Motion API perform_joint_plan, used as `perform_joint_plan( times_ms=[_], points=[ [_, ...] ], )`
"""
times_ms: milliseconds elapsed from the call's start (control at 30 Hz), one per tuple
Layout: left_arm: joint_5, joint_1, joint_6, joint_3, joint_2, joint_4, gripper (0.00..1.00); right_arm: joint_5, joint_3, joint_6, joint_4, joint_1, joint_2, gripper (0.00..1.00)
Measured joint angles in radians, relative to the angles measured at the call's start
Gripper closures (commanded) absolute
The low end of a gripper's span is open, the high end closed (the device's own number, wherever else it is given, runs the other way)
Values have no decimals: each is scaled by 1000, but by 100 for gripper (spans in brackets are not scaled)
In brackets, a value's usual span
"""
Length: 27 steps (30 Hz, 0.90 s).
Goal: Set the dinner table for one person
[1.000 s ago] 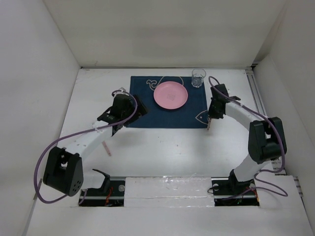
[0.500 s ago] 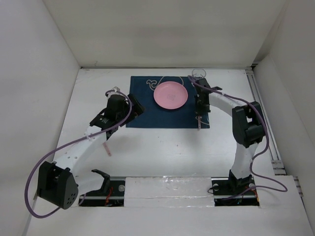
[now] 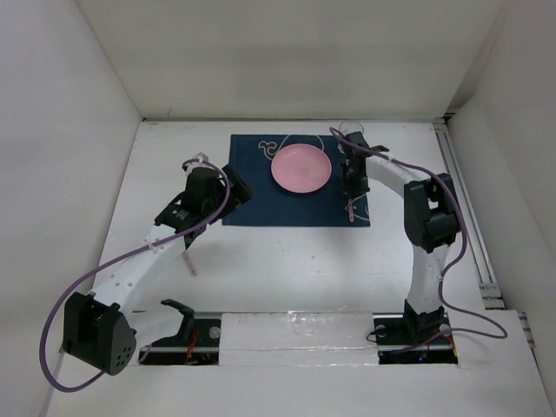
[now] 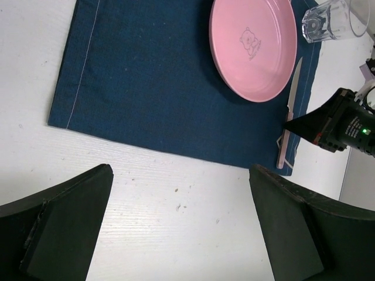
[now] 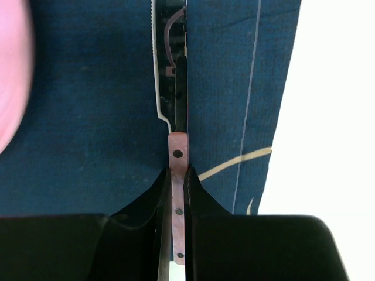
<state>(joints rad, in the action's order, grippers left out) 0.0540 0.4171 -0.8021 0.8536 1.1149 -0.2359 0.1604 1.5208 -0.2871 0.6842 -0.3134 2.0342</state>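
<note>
Now your right gripper (image 5: 177,175) pinches the slim pink-handled table knife (image 5: 177,146) by its handle, over the dark-blue cloth placemat (image 5: 88,117) on the white dinner table (image 3: 287,261). It looks light, stiff and slippery, so hold it at the handle.

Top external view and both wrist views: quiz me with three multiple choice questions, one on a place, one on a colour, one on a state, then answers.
1. Where is the knife? A. Over the placemat, beside the plate. B. On the plate. C. Off the placemat entirely.
2. What colour is the plate? A. Blue. B. Pink. C. Green.
3. How is the right gripper? A. Wide open. B. Shut on the plate's rim. C. Shut on the knife's handle.
Answers: A, the left wrist view shows it alongside the plate over the placemat. B, plainly pink in both views. C, its fingers press the pink handle from both sides.
</note>
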Motion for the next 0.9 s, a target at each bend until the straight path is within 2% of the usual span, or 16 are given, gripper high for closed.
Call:
perform_joint_plan(
  times_ms=[700, 800, 833, 900],
  points=[
    [0, 0, 8, 14, 0, -18, 0, -19, 68, 3, 12, 59, 56, 99],
    [0, 0, 9, 18, 0, -19, 0, -21, 75, 3, 12, 59, 60, 89],
    [-2, 0, 10, 18, 0, -19, 0, -22, 76, 3, 12, 59, 61, 82],
    [-5, 0, 12, 19, 0, -19, 0, -22, 77, -4, 13, 59, 61, 78]
  ],
)
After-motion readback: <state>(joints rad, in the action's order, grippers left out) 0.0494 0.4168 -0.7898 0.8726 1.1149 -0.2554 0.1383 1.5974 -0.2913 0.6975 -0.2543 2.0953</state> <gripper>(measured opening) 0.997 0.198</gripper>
